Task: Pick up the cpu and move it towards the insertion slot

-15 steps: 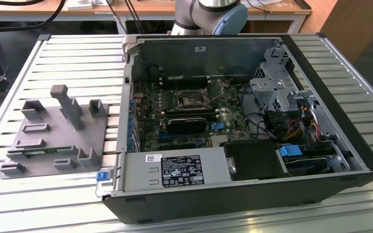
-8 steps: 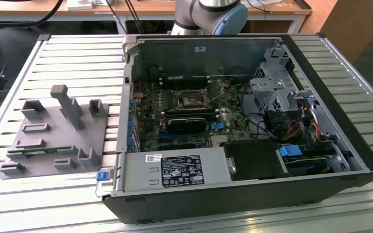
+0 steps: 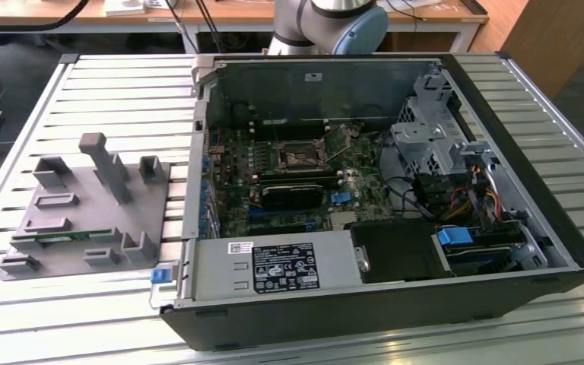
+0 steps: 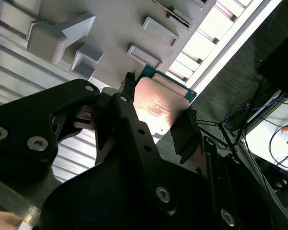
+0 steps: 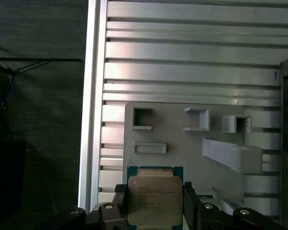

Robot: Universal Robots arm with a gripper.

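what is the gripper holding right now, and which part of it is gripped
The small flat square silvery-topped cpu, pinched at two opposite side edges between the black fingers.

Black pincer (image 4: 159, 103) w/ silver screws (image 4: 163, 193); grey arm (image 3: 294, 23), blue cap (image 3: 361, 21).

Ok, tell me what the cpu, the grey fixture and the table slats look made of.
The cpu: metal lid with a brushed silvery sheen, on a green board-like rim. The grey fixture: probably plastic, matte and uniformly grey, without glare. The table slats: likely aluminium, judging by their bright streaky reflections.
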